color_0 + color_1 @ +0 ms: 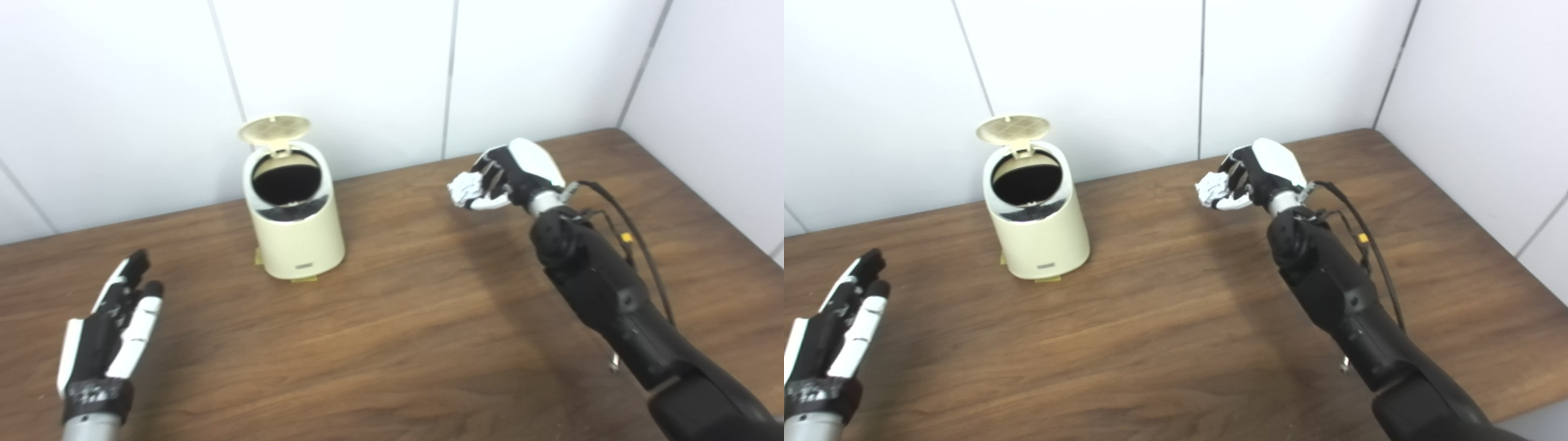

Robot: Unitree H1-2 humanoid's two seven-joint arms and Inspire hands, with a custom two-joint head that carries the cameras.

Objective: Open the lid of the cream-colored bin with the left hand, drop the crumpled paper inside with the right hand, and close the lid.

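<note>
White crumpled paper in my right hand is light and soft, so closed fingers pinch gently; left hand rests open, holding nothing.

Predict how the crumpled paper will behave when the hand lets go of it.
The paper looks light and soft, so it should drop gently. Its lumpy shape probably won't roll far. Held by the right hand well right of the bin, it would land on the table.

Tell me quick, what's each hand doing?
Left hand: open, holding nothing.
Right hand: shut on the crumpled paper.
</note>
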